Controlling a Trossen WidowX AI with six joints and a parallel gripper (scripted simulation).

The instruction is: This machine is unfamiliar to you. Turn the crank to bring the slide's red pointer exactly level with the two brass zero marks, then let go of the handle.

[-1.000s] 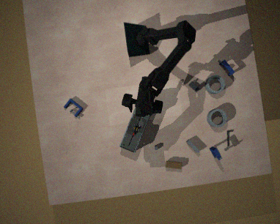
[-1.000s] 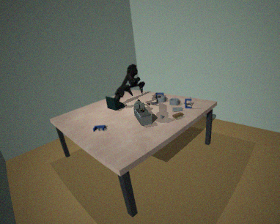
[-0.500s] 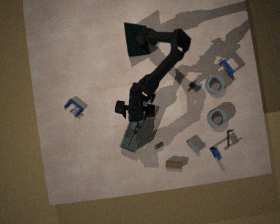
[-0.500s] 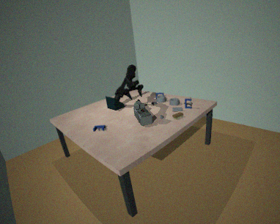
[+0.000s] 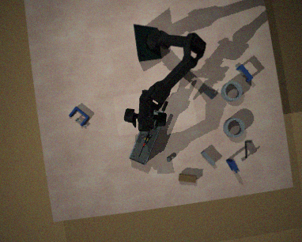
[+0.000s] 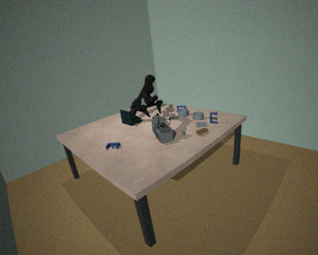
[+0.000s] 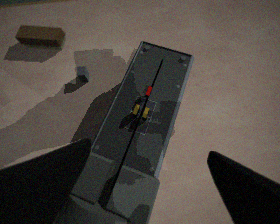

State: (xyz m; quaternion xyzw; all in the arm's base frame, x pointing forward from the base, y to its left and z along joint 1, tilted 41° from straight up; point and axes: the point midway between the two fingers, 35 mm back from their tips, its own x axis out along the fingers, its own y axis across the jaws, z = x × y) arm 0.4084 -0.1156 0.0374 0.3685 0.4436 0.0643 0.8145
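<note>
The grey machine stands on the table, its slotted face towards the wrist camera. The slide's red pointer is not level with the two brass zero marks; it sits clearly beyond them, towards the far end of the slot. One brass mark and the other brass mark flank the slot. My gripper is wide open and empty above the machine's near part. The crank and handle are out of the wrist view; a black rod, possibly the handle, shows beside the gripper.
A blue bracket lies on the left. On the right are another blue bracket, two grey rings, a grey block and a third blue piece. A brown block and a small grey piece lie nearer the machine.
</note>
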